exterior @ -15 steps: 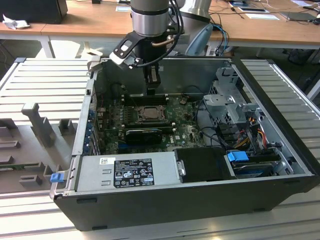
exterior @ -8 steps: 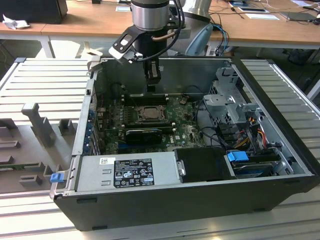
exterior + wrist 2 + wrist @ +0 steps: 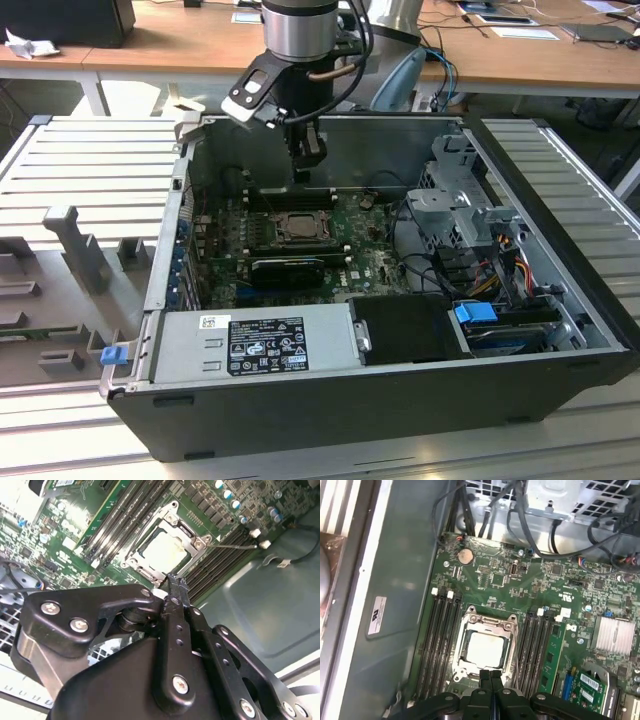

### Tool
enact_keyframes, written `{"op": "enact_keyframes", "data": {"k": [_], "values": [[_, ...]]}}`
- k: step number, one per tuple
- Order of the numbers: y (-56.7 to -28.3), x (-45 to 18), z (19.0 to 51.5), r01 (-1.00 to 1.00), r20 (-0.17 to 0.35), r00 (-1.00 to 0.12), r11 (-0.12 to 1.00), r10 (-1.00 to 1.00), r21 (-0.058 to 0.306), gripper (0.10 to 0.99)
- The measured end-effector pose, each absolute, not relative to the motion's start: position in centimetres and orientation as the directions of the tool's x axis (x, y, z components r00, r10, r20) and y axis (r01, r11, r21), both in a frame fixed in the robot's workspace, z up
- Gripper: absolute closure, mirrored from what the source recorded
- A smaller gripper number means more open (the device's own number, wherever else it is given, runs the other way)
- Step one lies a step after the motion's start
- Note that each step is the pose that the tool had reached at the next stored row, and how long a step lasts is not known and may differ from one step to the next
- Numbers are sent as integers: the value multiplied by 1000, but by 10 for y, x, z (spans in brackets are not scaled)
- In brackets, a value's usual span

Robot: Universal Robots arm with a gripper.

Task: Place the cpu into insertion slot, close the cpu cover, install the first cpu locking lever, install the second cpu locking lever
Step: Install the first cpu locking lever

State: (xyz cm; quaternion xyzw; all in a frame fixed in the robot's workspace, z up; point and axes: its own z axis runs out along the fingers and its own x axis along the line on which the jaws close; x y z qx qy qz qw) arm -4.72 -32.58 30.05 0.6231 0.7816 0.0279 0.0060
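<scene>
Gripper [image 3: 491, 674], fingers pressed together holding nothing, hovers at the insertion slot's [image 3: 462, 645] edge; the cpu [image 3: 485, 647] lies inside it.

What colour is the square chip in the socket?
The cpu is pale silver-beige, best seen in the first wrist view.

The exterior view looks obliquely down into the open computer case [image 3: 400, 410] from moderate distance. Both wrist views look down past the gripper [image 3: 490, 673], close to the motherboard [image 3: 495, 575], sharing the insertion slot [image 3: 487, 624].
</scene>
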Motion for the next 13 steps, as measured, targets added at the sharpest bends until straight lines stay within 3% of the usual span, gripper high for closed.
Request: {"op": "enact_keyframes", "data": {"k": [13], "values": [[-325,-49,300,929,24,-368,366,930,50,980]]}}
